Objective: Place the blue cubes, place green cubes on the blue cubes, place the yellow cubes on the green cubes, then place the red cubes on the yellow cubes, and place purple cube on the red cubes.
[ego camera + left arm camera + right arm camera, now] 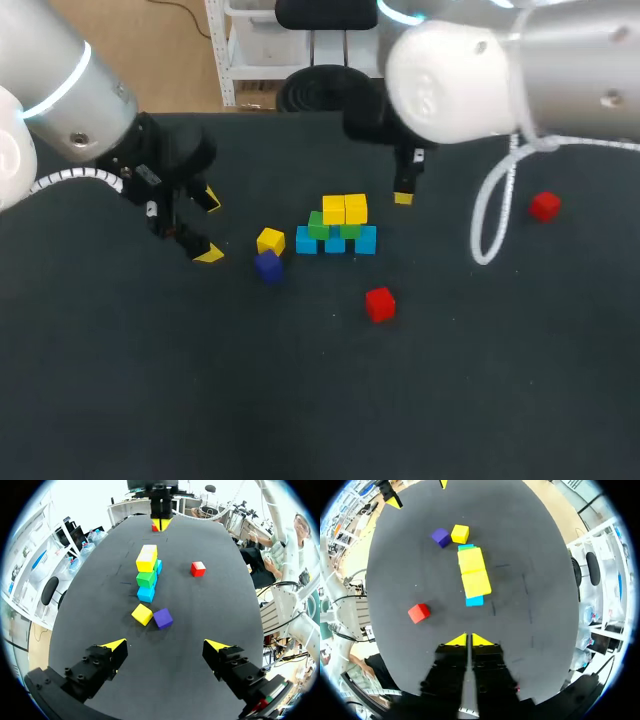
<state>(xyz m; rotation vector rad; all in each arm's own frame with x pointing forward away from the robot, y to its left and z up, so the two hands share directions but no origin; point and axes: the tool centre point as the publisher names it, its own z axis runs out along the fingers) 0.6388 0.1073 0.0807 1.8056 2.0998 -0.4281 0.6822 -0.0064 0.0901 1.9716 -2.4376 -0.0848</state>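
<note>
Close pair of cubes (270, 241) left of the cube stack (338, 228), lone cube (380, 304) in front of it

The left arm (60, 90) comes in from the far left, its left hand (209, 228) low with both yellow-tipped fingers spread wide and empty, while the right arm (560, 60) reaches in from the far right, its right hand (403, 198) pointing down, fingertips pressed together, gripping nothing.
</note>
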